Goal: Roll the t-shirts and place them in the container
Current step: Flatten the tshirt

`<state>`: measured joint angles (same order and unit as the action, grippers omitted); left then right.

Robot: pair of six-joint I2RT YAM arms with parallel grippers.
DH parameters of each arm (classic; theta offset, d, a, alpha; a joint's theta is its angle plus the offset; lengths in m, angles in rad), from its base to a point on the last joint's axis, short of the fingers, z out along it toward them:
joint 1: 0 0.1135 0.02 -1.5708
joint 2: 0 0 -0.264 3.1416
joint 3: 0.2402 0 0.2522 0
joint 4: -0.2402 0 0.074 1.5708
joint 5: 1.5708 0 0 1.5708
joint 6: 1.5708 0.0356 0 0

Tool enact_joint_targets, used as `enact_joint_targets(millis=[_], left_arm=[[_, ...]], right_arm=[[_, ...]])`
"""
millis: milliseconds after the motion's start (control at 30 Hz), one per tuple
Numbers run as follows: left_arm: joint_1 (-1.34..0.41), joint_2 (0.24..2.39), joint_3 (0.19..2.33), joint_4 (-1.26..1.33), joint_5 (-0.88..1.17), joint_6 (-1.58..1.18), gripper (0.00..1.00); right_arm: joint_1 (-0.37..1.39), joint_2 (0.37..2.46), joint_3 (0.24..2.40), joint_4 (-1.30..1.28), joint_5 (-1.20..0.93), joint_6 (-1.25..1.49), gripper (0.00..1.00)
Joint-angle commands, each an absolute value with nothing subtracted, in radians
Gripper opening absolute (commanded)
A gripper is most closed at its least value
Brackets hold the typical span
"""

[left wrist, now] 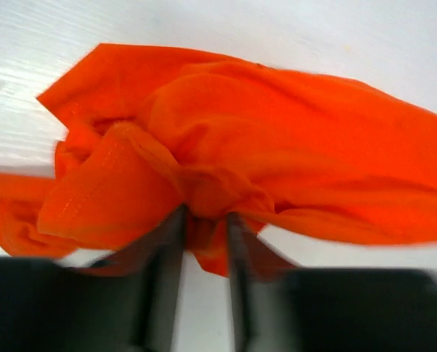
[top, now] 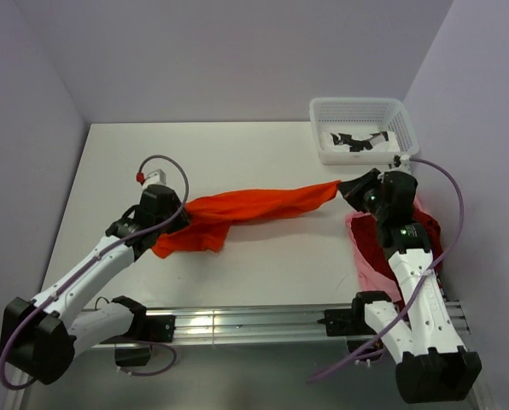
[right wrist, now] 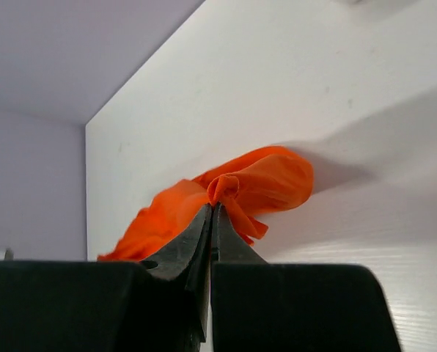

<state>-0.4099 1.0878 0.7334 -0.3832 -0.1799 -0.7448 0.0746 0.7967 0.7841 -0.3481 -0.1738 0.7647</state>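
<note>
Orange t-shirt point(top: 246, 207) first: I see it strung out as a long twisted band across the middle of the worktop point(top: 263, 154), from centre-left to centre-right of the overhead frame. Its left end is a loose bunch with a flap hanging toward the lower edge.

The right jaws are closed tight on a small fold at the far right tip of the cloth. That grip shows plainly in the right wrist view. The left jaws stand slightly apart with a wad of orange fabric between them. From the left wrist view I cannot tell whether they are pinching it or merely straddling it.

A dark red t-shirt point(top: 425, 229) and a pink t-shirt point(top: 370, 265) lie heaped under the right arm point(top: 412, 282) at the lower right. A white basket point(top: 323, 111) sits at the upper right.

I judge this cloth light, limp and prone to bunching. It will sag and twist rather than keep any shape, and a thin pinch may slip. Before rolling, it likely needs spreading flat. I would take it by a hem or shoulder seam, where the doubled fabric gives a firmer bite, not by a random mid-body wad.
</note>
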Motion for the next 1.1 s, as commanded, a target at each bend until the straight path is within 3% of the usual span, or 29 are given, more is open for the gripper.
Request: enact_joint_targets(millis=[0, 67, 100, 133, 233, 400, 533, 867, 1067], left_arm=[[-0.530, 0.997, 0.689, -0.393, -0.190, -0.804, 0.38], [-0.612, 0.965, 0.666, -0.403, -0.222, -0.825, 0.74], [-0.626, 0.957, 0.664, -0.434, -0.235, -0.833, 0.86], [-0.630, 0.951, 0.664, -0.446, -0.245, -0.839, 0.91], [-0.630, 0.934, 0.675, -0.488, -0.297, -0.841, 0.96], [-0.629, 0.966, 0.704, -0.500, -0.321, -0.833, 0.94], [-0.608, 1.025, 0.698, -0.471, -0.292, -0.824, 0.84], [-0.417, 1.098, 0.695, -0.302, -0.117, -0.755, 0.72], [-0.411, 1.199, 0.750, -0.267, -0.054, -0.729, 0.59]], right_arm=[[-0.064, 0.827, 0.819, -0.391, -0.316, 0.738, 0.00], [-0.128, 0.813, 0.798, -0.379, -0.318, 0.753, 0.00], [-0.147, 0.804, 0.782, -0.373, -0.321, 0.758, 0.00], [-0.164, 0.795, 0.747, -0.367, -0.321, 0.770, 0.00], [-0.231, 0.747, 0.690, -0.344, -0.304, 0.788, 0.00], [-0.311, 0.730, 0.600, -0.299, -0.327, 0.775, 0.00], [-0.327, 0.742, 0.531, -0.239, -0.363, 0.767, 0.00], [-0.331, 0.727, 0.476, -0.193, -0.370, 0.721, 0.00], [-0.331, 0.730, 0.454, -0.180, -0.388, 0.712, 0.00]])
